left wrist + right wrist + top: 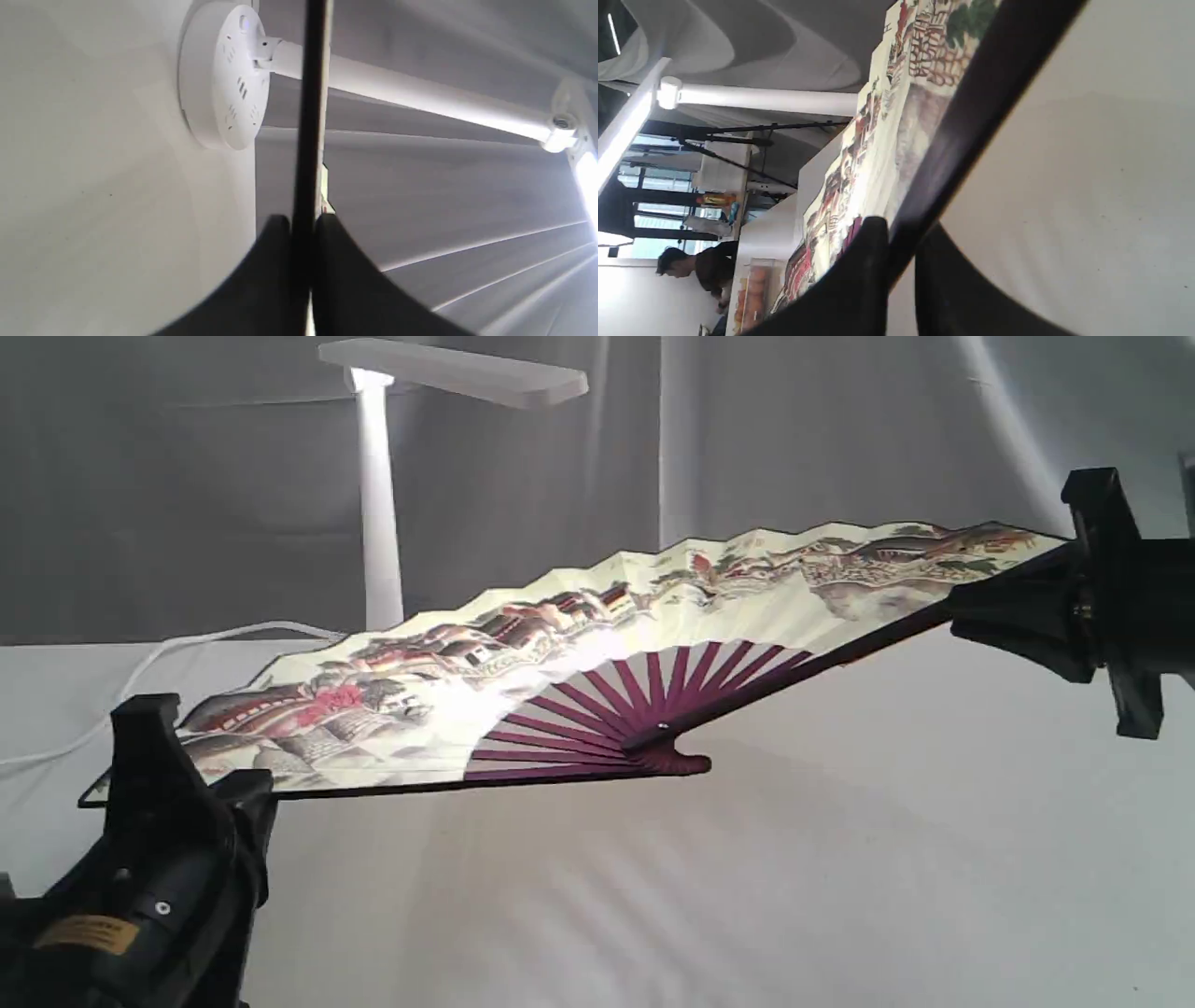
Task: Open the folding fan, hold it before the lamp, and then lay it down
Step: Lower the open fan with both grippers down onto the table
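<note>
The folding fan (597,653) is spread wide open and held in the air above the white table, in front of the lit white lamp (378,495). Its cream painted leaf faces the exterior camera, purple ribs meeting at the pivot low in the middle. My left gripper (247,789) is shut on the lower left guard, seen edge-on as the dark guard (306,140) between my fingers (261,275). My right gripper (971,607) is shut on the upper right guard (971,112). The lamp's round base (224,74) and stem show behind the fan.
The lamp's white cord (140,672) trails left across the table. A grey curtain (840,429) hangs behind. In the right wrist view a person (698,270) sits far off beyond the table, with black stands nearby.
</note>
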Robot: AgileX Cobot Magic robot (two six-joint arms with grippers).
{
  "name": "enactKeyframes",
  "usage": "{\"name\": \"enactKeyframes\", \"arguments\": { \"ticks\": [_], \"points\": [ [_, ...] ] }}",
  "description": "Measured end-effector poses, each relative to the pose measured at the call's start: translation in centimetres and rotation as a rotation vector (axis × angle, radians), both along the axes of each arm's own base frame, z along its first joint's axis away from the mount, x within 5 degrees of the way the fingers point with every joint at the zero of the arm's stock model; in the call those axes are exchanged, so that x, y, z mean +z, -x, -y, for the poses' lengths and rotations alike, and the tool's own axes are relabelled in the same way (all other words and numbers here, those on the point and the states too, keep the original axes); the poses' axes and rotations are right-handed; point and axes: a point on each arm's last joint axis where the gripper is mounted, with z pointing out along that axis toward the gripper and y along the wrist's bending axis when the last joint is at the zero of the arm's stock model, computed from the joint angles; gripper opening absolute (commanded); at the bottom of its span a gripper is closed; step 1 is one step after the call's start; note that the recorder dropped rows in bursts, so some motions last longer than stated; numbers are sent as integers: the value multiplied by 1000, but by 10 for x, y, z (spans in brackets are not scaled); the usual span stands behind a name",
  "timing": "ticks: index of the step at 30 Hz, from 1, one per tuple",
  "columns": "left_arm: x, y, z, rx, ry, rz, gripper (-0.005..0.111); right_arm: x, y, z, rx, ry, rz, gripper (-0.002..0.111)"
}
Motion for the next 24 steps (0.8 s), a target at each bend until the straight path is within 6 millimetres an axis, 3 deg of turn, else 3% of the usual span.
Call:
{"name": "enactKeyframes", "arguments": {
  "ticks": [7, 15, 24],
  "points": [
    [-14, -4, 6, -25, 15, -9, 0, -6, -2, 5, -25, 20, -19, 1],
    [-25, -9, 9, -24, 17, -20, 0, -38, -6, 13, -14, 114, -97, 27],
    [-31, -8, 9, -30, 21, -69, 0, -46, -6, 21, -17, 190, -115, 41]
  ]
}}
